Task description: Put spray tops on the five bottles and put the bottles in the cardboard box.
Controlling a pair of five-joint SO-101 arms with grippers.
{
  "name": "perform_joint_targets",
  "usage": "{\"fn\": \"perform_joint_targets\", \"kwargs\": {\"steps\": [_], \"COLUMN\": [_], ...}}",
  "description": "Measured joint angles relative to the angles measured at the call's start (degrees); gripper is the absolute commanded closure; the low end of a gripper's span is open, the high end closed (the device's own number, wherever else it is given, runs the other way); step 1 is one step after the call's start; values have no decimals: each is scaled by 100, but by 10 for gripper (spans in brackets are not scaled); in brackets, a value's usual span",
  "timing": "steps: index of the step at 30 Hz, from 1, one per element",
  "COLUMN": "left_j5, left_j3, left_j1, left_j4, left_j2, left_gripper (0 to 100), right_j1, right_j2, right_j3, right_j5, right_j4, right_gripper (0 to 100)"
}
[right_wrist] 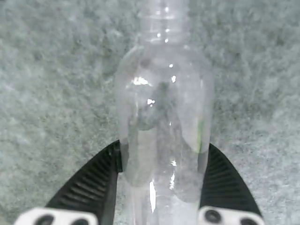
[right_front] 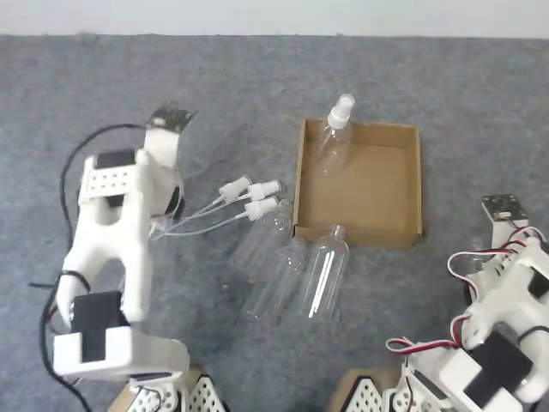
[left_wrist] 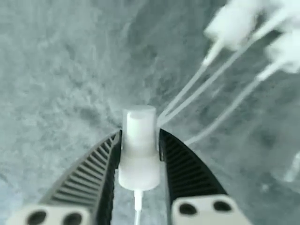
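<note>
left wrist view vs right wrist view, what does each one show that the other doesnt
Left wrist view: the left gripper clamps a white plastic spray top with its thin tube; more loose white spray tops with long tubes lie beyond it. Right wrist view: the right gripper grips a clear plastic bottle whose threaded neck is bare, with no top on it. Shared: black ribbed fingers closed on a held part, above the grey carpet-like table cover.

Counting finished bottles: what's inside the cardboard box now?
One clear bottle, spray top fitted, lies in the far left corner of the cardboard box, top poking past the rim. Elsewhere only cardboard floor shows. The near wall hides a thin floor strip.
</note>
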Motion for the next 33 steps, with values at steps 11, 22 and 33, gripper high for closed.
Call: {"fn": "perform_joint_targets", "kwargs": {"steps": [11, 22, 33], "left_j5": [-35, -202, -527], "left_j3": [308, 308, 457], "left_j1": [-475, -492, -923], "left_j4": [-607, -607, -774], "left_j2": [510, 519, 589], "left_gripper": [828, 827, 881], "right_j1": [0, 0, 0], "right_j2": [0, 0, 0], "right_j3": [0, 0, 0], "right_j5": [167, 185, 185], "right_j4": [0, 0, 0], "right_gripper": [832, 832, 832]}}
